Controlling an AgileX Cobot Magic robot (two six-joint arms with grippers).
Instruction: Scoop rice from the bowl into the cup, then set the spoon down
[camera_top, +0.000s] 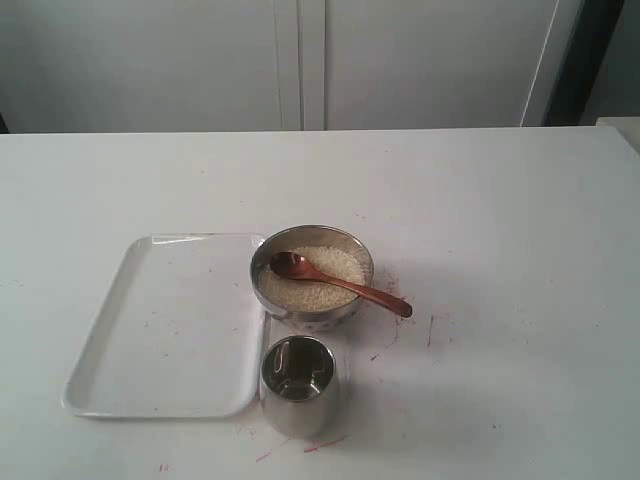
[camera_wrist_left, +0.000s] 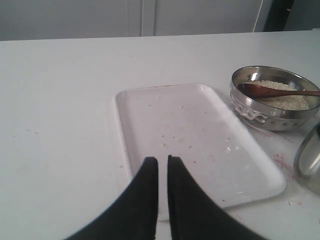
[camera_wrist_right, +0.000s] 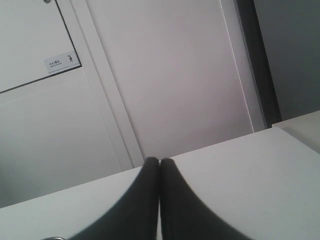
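Note:
The steel bowl (camera_top: 305, 318) stands mid-table, filled with off-white rice (camera_top: 315, 288). The wooden spoon (camera_top: 340, 281) lies in it, head on the rice and handle over the rim toward the right. The steel cup (camera_top: 298, 385) stands just in front of the bowl and looks empty. Neither gripper shows in the exterior view. My left gripper (camera_wrist_left: 162, 160) hovers over the tray's near edge, its fingers almost together and holding nothing; the bowl (camera_wrist_left: 260, 117), spoon (camera_wrist_left: 280, 91) and cup (camera_wrist_left: 310, 160) lie beyond it to one side. My right gripper (camera_wrist_right: 159, 161) is shut and empty, pointing at the wall.
A white rectangular tray (camera_top: 170, 330) lies left of the bowl and cup, bare apart from small specks; the left wrist view shows the tray (camera_wrist_left: 190, 130) too. Red marks dot the white table (camera_top: 480, 250). White cabinet doors (camera_top: 300, 60) stand behind the table.

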